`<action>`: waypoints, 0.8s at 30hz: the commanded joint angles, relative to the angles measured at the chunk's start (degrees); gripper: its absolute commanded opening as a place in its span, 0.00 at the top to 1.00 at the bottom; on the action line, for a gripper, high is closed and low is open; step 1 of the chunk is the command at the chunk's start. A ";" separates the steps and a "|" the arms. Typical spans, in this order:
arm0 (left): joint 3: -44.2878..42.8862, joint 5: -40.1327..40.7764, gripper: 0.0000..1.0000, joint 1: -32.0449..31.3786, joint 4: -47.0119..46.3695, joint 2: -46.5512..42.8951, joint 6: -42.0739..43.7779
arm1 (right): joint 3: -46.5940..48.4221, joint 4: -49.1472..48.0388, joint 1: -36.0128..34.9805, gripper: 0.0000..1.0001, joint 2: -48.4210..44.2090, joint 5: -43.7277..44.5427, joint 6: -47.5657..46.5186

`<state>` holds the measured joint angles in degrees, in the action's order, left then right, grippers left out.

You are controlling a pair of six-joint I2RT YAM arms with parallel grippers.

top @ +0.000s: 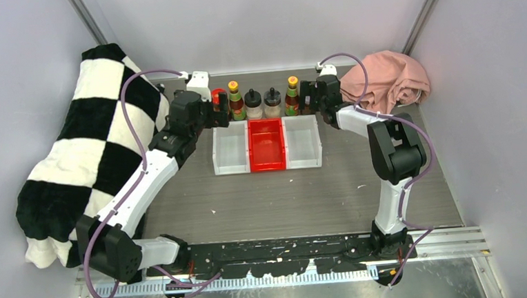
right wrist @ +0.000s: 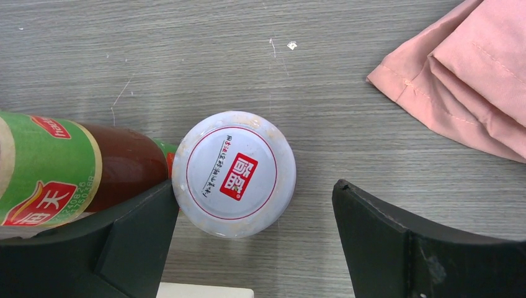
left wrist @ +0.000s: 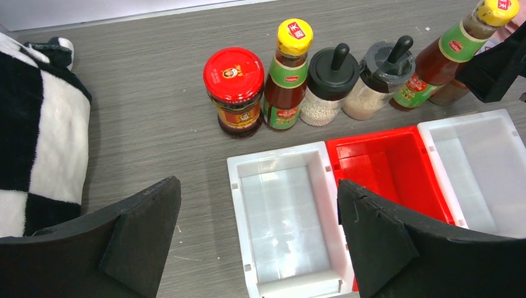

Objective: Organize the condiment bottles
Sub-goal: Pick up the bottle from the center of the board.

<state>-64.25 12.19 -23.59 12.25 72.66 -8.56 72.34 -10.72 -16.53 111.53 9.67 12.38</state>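
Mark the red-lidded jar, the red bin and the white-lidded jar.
red-lidded jar (left wrist: 233, 74): left wrist view, centre of its lid.
red bin (left wrist: 384, 177): left wrist view, bare floor inside.
white-lidded jar (right wrist: 233, 174): right wrist view, centre of its lid.

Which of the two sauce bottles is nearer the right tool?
The sauce bottle beside the white-lidded jar, right at the open right tool; the other sauce bottle stands by the red-lidded jar.
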 commanded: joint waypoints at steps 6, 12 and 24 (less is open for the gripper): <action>-0.76 -0.41 0.03 0.13 -3.10 0.20 0.12 | 2.72 -1.87 1.07 0.03 1.10 -0.61 0.19; -0.81 -0.41 0.03 0.13 -3.06 0.29 0.10 | 2.89 -1.26 1.63 0.03 1.58 -0.41 -0.22; -0.70 -0.54 0.03 0.13 -2.98 0.02 -0.06 | 2.98 -0.62 2.65 0.03 2.02 -0.04 -0.82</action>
<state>-64.25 12.16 -23.59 12.25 73.17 -8.58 73.52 -10.74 -14.74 113.03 8.80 12.38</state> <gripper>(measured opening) 0.972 0.966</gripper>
